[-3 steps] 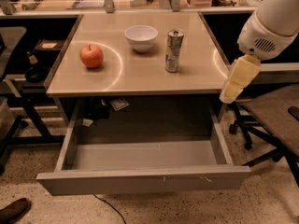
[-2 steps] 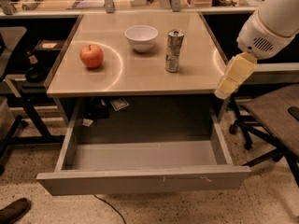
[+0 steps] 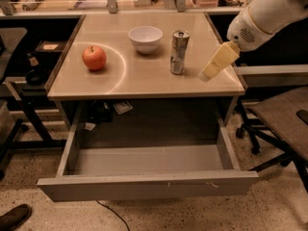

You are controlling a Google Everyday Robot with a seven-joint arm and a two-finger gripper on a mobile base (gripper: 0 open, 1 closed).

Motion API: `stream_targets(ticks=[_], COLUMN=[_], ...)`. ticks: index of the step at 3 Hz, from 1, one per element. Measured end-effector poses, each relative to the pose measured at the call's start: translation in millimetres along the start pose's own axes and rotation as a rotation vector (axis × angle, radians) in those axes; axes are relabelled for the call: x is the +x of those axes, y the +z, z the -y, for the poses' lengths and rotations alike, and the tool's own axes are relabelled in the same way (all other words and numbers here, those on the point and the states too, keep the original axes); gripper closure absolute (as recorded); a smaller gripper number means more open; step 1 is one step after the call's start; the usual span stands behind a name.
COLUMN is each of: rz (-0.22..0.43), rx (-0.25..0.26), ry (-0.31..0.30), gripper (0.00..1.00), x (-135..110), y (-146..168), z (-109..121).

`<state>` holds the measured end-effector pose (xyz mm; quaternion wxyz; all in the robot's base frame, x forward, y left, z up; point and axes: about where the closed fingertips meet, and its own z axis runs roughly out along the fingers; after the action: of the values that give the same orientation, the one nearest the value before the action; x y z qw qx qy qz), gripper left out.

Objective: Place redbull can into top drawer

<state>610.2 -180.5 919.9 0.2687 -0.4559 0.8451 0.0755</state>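
I have the tool (image 3: 212, 69) over the right edge of the tabletop (image 3: 144, 78), near the redbull can (image 3: 179, 52) but apart from it. It is angled down toward the can for what I judge is a side approach (whether its fingers are apart or together I cannot tell). The can stands upright, not yet grasped. The top drawer (image 3: 149, 189) is open below, ready to receive it. A white bowl (image 3: 145, 38) sits just left of the can, with an apple (image 3: 94, 57) farther left. Neither blocks my line from the right.

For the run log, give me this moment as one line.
gripper right of redbull can, apart from it | can upright on table | top drawer open
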Motion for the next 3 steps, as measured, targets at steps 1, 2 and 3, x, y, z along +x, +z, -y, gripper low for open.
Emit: stream_targets(ticks=[1,2,3], rz=[0.067,0.117,0.152], rx=[-0.052,-0.099,-0.118], ry=[0.03,0.044,0.019], gripper=[0.0,0.0,0.0], x=[-21,-38,-77], y=[30,55,82], z=[4,7,10])
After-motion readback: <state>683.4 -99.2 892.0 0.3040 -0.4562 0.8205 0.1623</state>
